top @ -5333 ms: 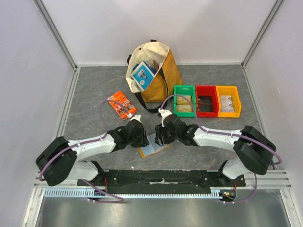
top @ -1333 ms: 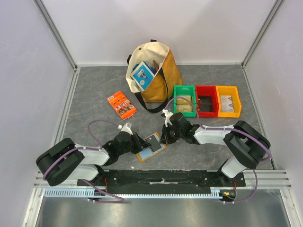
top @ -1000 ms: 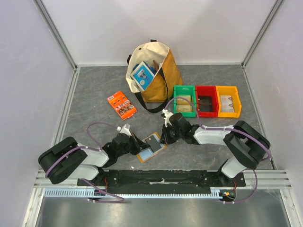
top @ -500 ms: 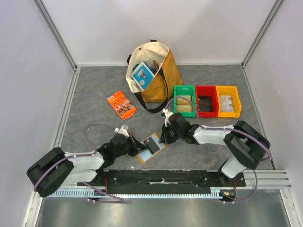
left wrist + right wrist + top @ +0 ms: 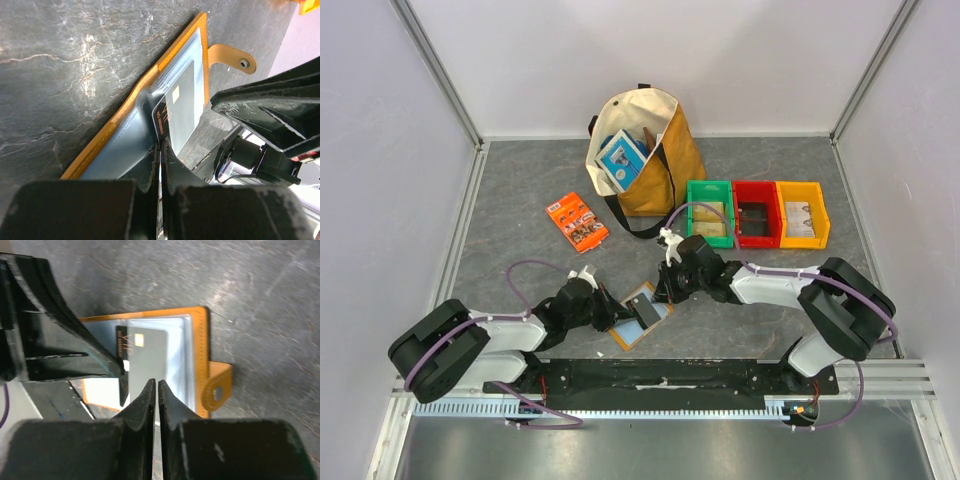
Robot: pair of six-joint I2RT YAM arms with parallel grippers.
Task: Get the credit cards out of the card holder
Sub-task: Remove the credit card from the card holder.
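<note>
The card holder lies open on the grey table near the front, orange-tan outside with pale blue-grey pockets, its tab pointing away. One dark credit card sticks out of a pocket, tilted up over the holder. My left gripper is shut on that card's near corner. My right gripper hovers just above the card and the holder; its jaws stand almost together with a hairline slit and nothing visible between them. In the top view it sits at the holder's far right edge.
A canvas tote bag holding a blue-and-white box stands at the back. An orange printed packet lies to the left. Green, red and yellow bins line up on the right.
The left gripper has closed on the dark card, which lies in about the same place. The left arm's elbow has shifted. The right arm has barely moved.
</note>
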